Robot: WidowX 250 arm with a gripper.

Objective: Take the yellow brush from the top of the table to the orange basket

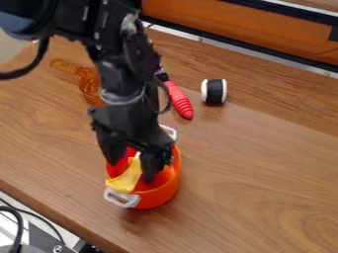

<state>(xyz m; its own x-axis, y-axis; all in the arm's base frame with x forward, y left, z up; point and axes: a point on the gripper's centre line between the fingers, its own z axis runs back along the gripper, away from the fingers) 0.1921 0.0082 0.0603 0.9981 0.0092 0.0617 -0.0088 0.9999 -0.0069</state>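
Progress looks nearly complete: the yellow brush (124,182) is at the orange basket (164,196), its broad part resting across the rim between 7 and 8 o'clock and its other end sloping inward. What is left, by this judgement, is for the end effector (133,171) to lift clear, and perhaps for the brush to settle deeper, since part of it lies over the rim.

The end effector hangs down into the basket with its two fingers spread, so it appears to have released the brush, which lies between and just beside them. The red inside the basket is its own inner wall, and lifting out could nudge the brush.

On the wooden surface (257,163), seen from the basket, an amber translucent object (88,82) lies toward 11 o'clock, a red-handled tool (179,100) between 12 and 1, and a black-and-white spool (214,91) at 1 o'clock. No brand, label or writing can be read on any of them.
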